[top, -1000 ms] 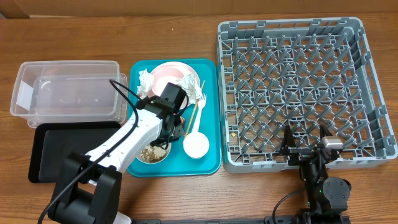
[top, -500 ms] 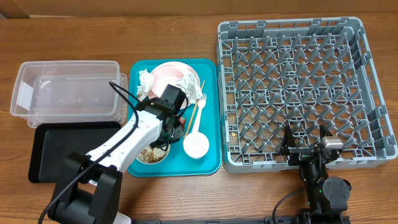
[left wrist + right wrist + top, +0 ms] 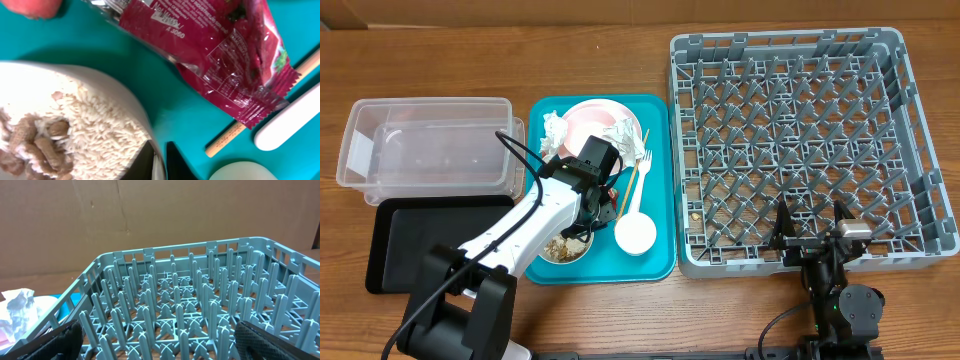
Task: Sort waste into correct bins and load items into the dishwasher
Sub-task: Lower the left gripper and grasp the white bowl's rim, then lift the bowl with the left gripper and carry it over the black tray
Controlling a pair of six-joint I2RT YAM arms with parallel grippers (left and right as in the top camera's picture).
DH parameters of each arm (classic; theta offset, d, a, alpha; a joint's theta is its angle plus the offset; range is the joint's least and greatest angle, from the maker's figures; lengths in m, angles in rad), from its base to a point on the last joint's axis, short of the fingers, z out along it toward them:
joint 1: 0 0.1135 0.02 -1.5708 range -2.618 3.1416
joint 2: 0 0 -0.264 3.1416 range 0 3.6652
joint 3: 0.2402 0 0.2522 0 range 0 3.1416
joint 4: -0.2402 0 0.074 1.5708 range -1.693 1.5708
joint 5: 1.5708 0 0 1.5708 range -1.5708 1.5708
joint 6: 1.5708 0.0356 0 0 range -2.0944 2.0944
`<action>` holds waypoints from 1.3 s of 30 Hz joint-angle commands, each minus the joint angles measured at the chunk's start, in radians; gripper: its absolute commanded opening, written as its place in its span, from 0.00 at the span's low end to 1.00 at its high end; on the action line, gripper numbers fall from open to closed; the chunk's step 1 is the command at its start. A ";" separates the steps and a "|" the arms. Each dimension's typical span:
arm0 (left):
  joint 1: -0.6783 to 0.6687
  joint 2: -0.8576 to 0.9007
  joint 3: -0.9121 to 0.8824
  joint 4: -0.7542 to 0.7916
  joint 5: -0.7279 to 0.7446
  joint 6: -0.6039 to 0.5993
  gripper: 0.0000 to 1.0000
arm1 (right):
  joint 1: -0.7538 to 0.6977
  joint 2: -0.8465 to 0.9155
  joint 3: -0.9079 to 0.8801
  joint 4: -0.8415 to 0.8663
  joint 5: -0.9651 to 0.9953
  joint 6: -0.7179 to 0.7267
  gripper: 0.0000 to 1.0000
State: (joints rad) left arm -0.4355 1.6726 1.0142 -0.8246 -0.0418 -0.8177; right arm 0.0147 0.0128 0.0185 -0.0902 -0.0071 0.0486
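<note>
Left fingers (image 3: 177, 164) newly clamped on rice bowl (image 3: 115, 87) rim, right fingers (image 3: 272, 341) spread wide, empty

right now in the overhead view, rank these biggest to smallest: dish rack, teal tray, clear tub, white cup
1. dish rack
2. teal tray
3. clear tub
4. white cup
All four sit at table level, so nearness to the camera hardly skews this.

A lab-style robot test setup: robot arms (image 3: 520, 235) are mounted at the near edge of a wooden table (image 3: 620, 50), with a plain cardboard wall (image 3: 150, 220) on the far side.
</note>
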 commanded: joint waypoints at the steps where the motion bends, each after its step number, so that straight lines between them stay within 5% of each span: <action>1: -0.004 0.008 -0.009 0.003 -0.011 -0.005 0.04 | 0.003 -0.010 -0.011 0.006 0.009 -0.003 1.00; 21: 0.000 -0.083 0.288 -0.268 -0.023 0.272 0.04 | 0.003 -0.010 -0.011 0.006 0.009 -0.003 1.00; 39: 0.153 -0.193 0.422 -0.477 -0.005 0.407 0.04 | 0.003 -0.010 -0.011 0.006 0.009 -0.003 1.00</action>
State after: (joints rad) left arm -0.3313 1.5661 1.4036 -1.2911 -0.0532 -0.4740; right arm 0.0147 0.0128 0.0185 -0.0906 -0.0071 0.0486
